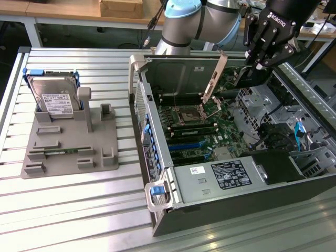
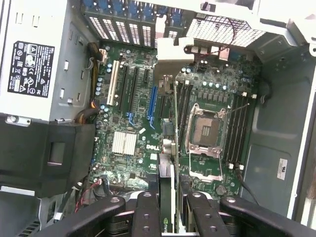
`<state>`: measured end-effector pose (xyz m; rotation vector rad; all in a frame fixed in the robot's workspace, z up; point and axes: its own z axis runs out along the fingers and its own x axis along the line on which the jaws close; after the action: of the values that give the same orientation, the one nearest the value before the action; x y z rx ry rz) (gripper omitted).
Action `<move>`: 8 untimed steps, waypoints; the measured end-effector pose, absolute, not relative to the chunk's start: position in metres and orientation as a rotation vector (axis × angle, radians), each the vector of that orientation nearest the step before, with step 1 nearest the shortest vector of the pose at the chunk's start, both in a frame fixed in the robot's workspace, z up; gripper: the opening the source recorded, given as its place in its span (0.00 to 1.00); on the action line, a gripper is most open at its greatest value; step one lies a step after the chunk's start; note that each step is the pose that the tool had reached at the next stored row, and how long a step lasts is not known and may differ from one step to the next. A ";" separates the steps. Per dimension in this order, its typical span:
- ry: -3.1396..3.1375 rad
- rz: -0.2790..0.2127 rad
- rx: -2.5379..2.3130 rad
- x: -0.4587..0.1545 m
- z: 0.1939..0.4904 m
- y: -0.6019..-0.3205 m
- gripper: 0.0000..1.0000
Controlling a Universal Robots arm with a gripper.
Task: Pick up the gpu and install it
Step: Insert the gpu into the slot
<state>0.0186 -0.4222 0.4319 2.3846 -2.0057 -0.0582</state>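
The claw (image 1: 261, 64) hangs over the open computer case (image 1: 157, 210), which lies on its side on the slatted desk (image 1: 79, 210), toward the desk's edge at the exterior view's right. In the wrist view its fingers (image 2: 148, 212) are pinched on the gpu (image 2: 168, 212). The card is held on edge, with its green board between the pads and its silver bracket (image 2: 173, 52) at the far end, pointing to the case's rear slot openings (image 2: 123, 24). The card is up in the air above the motherboard (image 2: 133, 148) and not seated in any slot. It sits between the blue expansion slot (image 2: 152, 106) and the empty CPU socket (image 2: 205, 131).

The step in hand looks like lining the card up over its slot. Doing that well probably means three things:
- Keep the board square to the motherboard, with no lean.
- Keep its long edge parallel to the blue slot.
- Match the bracket to a rear opening before any downward load, since a skewed card may jam or scrape nearby parts.

A hard drive (image 1: 52, 97) stands in the grey fixture (image 1: 68, 152) near the desk's opposite edge, well apart from the work.
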 end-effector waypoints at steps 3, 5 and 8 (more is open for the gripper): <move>-1.988 -0.058 2.399 0.019 0.432 -0.422 0.27; -2.058 -0.059 2.341 0.019 0.430 -0.422 0.27; -2.085 -0.059 2.318 0.017 0.428 -0.422 0.27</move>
<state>0.0169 -0.4221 0.4280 2.3177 -2.0846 -0.0594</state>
